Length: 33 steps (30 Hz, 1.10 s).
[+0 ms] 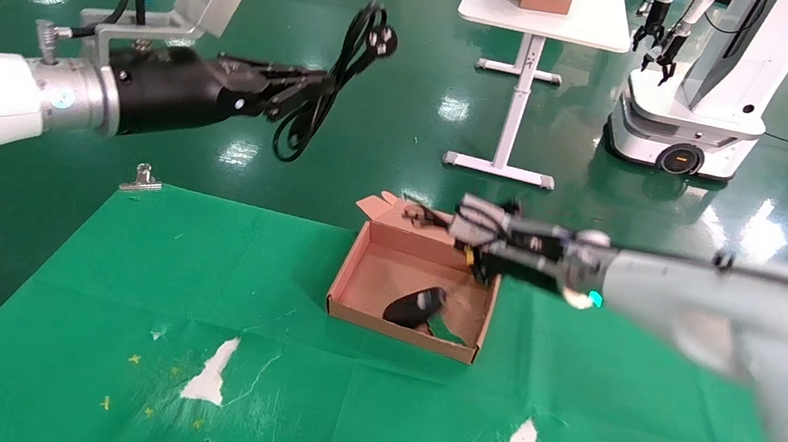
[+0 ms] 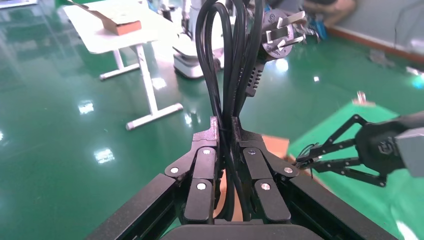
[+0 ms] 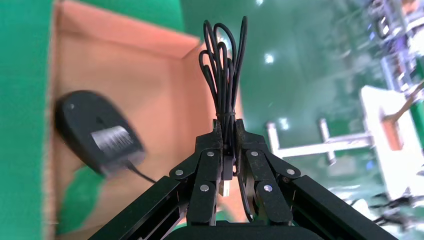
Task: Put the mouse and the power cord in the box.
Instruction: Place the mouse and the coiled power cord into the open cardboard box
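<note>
The left tool (image 1: 304,92) is hovering high over the floor beyond the tabletop (image 1: 117,272), clamping the looped power cord (image 1: 330,76) at mid-bundle, with the pronged plug (image 2: 280,32) sticking up past the fingers (image 2: 202,165) and the loops dangling below. Further right, the box (image 1: 363,264) is sitting open on the green cloth, and the mouse (image 1: 416,307) is lying inside it near the front wall. The right tool (image 1: 441,222) is reaching over the box's far rim by the flaps, pinching the bundled mouse cable (image 3: 225,65) closed between its pads. To finish this step well, the right tool is probably best lowering the cable bundle onto the bare cardboard behind the mouse before letting go, so no loop is draping over the wall. The left tool is well apart from the box and needs to be travelling right and down with the dangling loops clearing the near-left wall. Room is tight: the right arm is covering the box's right side, so I judge it should be clearing away first.
</note>
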{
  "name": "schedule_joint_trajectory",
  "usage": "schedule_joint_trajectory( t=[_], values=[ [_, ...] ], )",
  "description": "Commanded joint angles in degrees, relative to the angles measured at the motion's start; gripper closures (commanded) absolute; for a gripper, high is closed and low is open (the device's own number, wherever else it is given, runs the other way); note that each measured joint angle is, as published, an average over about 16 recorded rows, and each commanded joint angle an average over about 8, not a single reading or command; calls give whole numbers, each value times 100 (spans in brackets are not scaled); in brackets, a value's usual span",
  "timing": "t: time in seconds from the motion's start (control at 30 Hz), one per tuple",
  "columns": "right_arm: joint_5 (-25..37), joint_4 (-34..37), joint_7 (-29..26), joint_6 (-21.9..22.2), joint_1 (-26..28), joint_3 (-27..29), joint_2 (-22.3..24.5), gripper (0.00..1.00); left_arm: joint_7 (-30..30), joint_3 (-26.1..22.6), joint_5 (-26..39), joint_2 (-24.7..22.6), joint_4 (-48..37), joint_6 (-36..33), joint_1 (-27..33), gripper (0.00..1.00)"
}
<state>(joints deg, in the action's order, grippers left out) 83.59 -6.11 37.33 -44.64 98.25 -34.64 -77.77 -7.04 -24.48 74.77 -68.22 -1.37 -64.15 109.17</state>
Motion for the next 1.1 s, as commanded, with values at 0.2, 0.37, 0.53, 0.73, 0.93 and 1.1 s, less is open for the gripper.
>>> schedule_joint_trajectory(
  t=[0.2, 0.37, 0.53, 0.73, 0.93, 1.1],
  values=[
    [-106, -183, -200, 272, -313, -84, -22, 0, -157, -194, 281, 57, 136, -240, -45, 100],
    [-234, -206, -283, 361, -318, -107, 2, 0, -297, -307, 444, -210, 190, 12, -111, 100],
    [-459, -99, -269, 484, -338, -17, 62, 0, -531, -487, 705, -660, 265, 761, -225, 100],
    [-631, 69, 15, 547, -212, 94, 341, 0, -744, -713, 883, -1025, 792, 1682, -648, 100],
    [-615, 50, 483, 148, 290, 104, 1031, 0, -558, -1119, 745, -1051, 1650, 1549, -1199, 100],
    [-567, 41, 736, -458, 622, 71, 1477, 0, -71, -1556, 451, -1044, 2122, 1136, -1530, 100]
  ],
)
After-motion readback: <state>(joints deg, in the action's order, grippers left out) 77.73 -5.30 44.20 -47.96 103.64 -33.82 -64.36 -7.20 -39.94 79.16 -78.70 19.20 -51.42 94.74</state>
